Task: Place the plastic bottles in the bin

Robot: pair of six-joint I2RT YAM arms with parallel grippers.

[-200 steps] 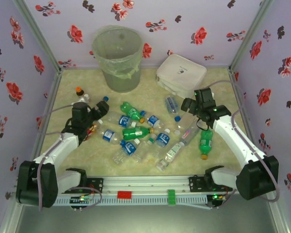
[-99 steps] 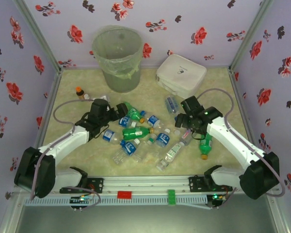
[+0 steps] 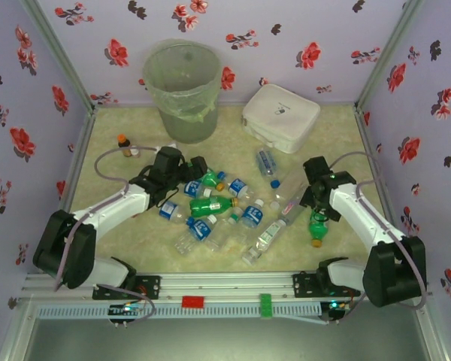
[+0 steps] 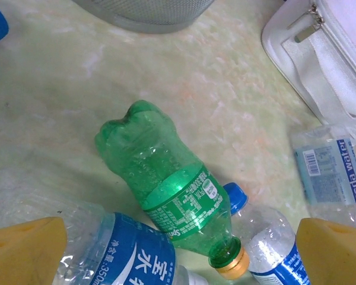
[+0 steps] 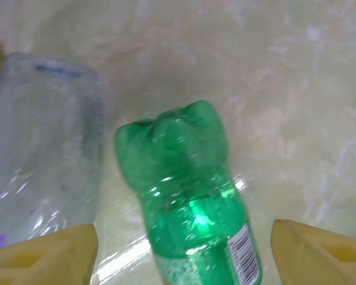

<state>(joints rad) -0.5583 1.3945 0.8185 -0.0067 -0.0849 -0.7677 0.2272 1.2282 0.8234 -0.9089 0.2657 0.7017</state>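
The left hand (image 4: 178, 255) hangs wide open over a green bottle (image 4: 166, 184) lying among the plastic bottles (image 3: 225, 214) on the surface (image 3: 346, 150). The right hand (image 5: 184, 252) has its fingers (image 5: 47, 255) apart either side of a second green bottle (image 5: 184, 196), not clamped on it. The bin (image 3: 182, 113) stands upright by the far wall.
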